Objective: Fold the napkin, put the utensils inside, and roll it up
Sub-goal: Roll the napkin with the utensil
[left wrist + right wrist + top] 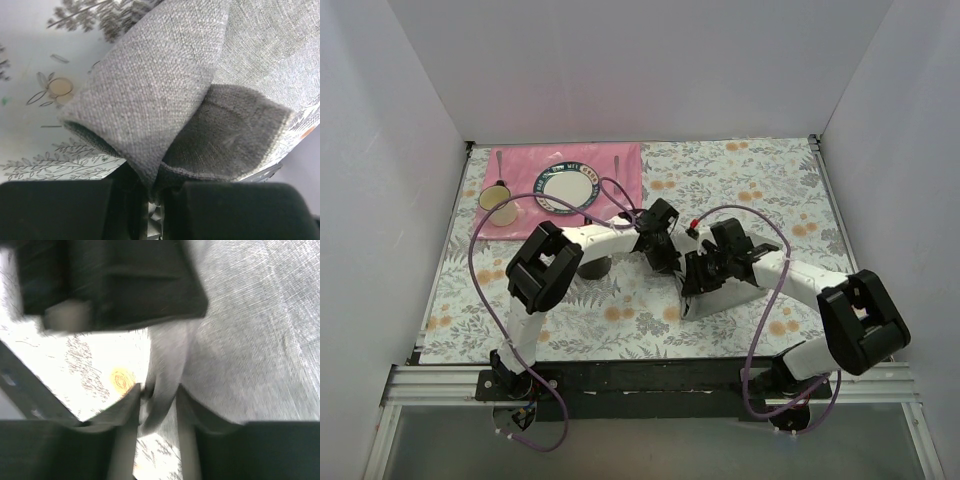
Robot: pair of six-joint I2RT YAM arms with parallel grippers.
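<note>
Napkin [725, 295] hangs gathered mid-table toward the near edge, pinched by the left gripper, probably so that a fold can be carried across. Left gripper [152, 202] is clamped on a doubled grey edge, and right gripper [157, 407] is opening around a thin ridge of cloth. Wrist views confirm the left grip; only the overhead shows the pink placemat [525, 160] at the far-left corner.

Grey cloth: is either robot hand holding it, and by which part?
Yes. The left hand pinches the napkin at a folded edge; the right hand is opening around a bunched edge.
</note>
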